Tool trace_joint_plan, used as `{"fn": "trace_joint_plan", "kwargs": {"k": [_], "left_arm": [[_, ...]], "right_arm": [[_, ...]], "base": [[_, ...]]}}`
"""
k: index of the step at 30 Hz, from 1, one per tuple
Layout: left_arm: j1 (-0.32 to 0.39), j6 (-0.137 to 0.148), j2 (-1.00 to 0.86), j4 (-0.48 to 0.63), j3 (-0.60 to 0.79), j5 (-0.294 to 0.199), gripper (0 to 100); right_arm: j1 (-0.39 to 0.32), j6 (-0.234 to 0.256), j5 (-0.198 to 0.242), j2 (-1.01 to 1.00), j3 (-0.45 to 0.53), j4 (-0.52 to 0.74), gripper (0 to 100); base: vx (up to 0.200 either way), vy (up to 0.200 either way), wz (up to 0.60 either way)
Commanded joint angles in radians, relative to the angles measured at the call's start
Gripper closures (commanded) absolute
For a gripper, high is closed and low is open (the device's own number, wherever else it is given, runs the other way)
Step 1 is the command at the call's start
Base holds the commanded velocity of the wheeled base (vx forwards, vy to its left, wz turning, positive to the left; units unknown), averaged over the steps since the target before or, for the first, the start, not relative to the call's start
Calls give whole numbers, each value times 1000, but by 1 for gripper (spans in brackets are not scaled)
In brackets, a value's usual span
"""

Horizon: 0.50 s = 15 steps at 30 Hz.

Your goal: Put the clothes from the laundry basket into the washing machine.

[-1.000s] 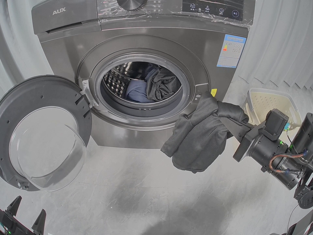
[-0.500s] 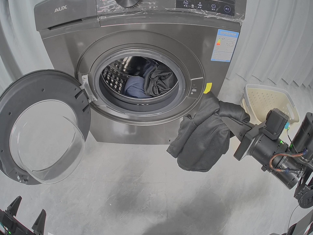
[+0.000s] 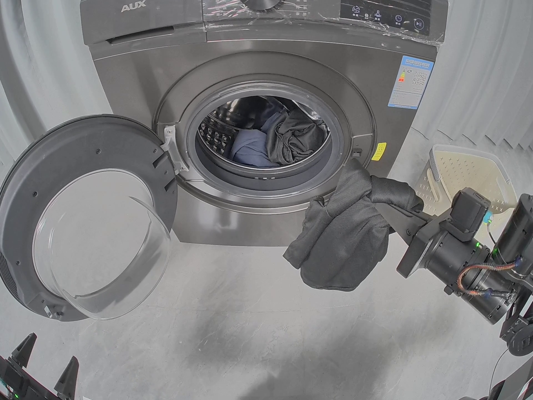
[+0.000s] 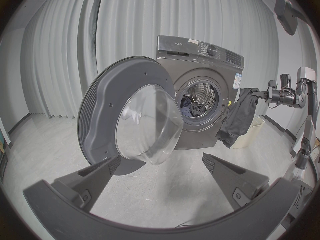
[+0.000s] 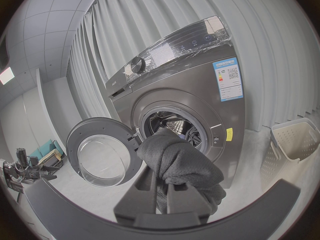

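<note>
A dark grey garment (image 3: 344,234) hangs from my right gripper (image 3: 397,211), which is shut on its upper end, in front of the washing machine (image 3: 144,79) and to the lower right of the drum opening. In the right wrist view the cloth (image 5: 180,160) bunches over the shut gripper (image 5: 161,184). Inside the drum lie a blue piece and a dark piece (image 3: 277,137). The cream laundry basket (image 3: 477,170) stands on the floor right of the machine, behind the right arm. My left gripper (image 3: 50,356) is open and low at the near left, holding nothing.
The round door (image 3: 72,156) stands swung wide open to the left of the drum, its glass bowl (image 4: 146,124) bulging toward the left gripper (image 4: 158,164). Bare grey floor (image 3: 222,318) stretches before the machine. Pleated curtains (image 3: 488,56) line the back.
The head view has shifted, so the machine sits further right in it. The right gripper keeps its hold on the garment, which hangs slightly nearer the drum opening. The left gripper has moved a short way at the same height.
</note>
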Motion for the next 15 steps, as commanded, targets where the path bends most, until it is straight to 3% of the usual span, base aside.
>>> {"fn": "trace_joint_plan", "kwargs": {"k": [1,15], "left_arm": [[0,0,0,-1,18,1,0],[0,0,0,-1,18,1,0]], "right_arm": [[0,0,1,1,-3,-2,100],[2,17,1,9,1,-4,100]], "base": [[0,0,0],[0,0,0]]}}
